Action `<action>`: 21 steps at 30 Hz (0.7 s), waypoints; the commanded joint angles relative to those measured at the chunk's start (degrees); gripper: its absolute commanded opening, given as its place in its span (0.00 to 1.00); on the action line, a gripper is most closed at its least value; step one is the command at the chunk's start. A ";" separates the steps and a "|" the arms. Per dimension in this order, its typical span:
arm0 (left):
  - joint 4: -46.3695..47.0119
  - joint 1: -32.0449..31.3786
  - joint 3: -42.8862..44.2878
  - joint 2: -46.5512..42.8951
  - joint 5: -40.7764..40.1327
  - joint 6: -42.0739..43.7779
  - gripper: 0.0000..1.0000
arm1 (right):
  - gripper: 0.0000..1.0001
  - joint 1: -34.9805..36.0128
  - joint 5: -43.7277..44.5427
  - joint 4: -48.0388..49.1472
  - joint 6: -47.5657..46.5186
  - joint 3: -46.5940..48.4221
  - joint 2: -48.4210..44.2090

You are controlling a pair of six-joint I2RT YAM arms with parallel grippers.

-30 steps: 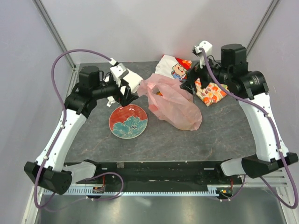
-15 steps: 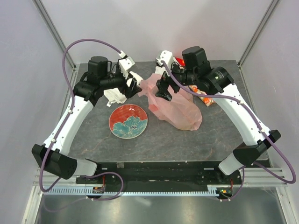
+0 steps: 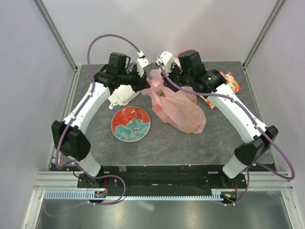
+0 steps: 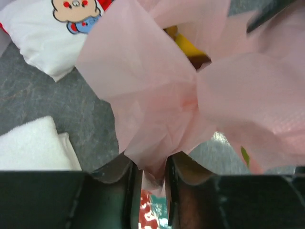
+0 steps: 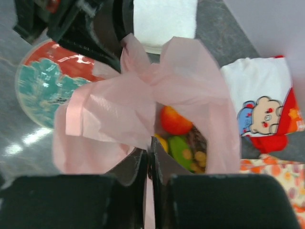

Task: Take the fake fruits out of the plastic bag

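The pale pink plastic bag [image 3: 183, 112] lies at the middle of the table, its mouth toward the back. My left gripper [image 3: 145, 82] is shut on a gathered fold of the bag [image 4: 157, 95] at the mouth's left side; the film is pinched between its fingers [image 4: 151, 164]. My right gripper [image 3: 164, 81] is shut on the bag's rim [image 5: 109, 114], thin film caught at the fingertips [image 5: 149, 152]. Through the open mouth I see the fake fruits: an orange-red one [image 5: 175, 120], a green piece [image 5: 180, 145], a yellow piece [image 5: 162, 142] and brownish grapes [image 5: 198, 138].
A red plate with a teal flower [image 3: 131, 124] sits left of the bag. A folded white towel [image 3: 121, 95] lies under the left arm. A cartoon-print cloth [image 5: 259, 109] and an orange-patterned cloth [image 3: 228, 83] lie at the back right.
Both arms have swung inward to the bag's mouth at the back. Both grippers, open before, have shut on the bag's film.
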 commanded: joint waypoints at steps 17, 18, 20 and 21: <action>9.98 5.87 40.24 16.03 -7.14 -28.59 0.02 | 0.00 -12.02 8.07 22.18 -5.62 31.23 20.77; 9.81 5.87 38.05 14.89 -6.43 -28.77 0.02 | 0.00 -12.37 7.81 22.10 -5.80 27.22 19.28; 8.93 5.70 30.14 10.84 -5.82 -28.95 0.02 | 0.00 -13.60 6.50 22.10 -7.20 21.49 13.74; 8.66 5.70 27.24 9.27 -4.94 -28.95 0.02 | 0.00 -13.95 6.23 21.92 -8.43 14.59 11.55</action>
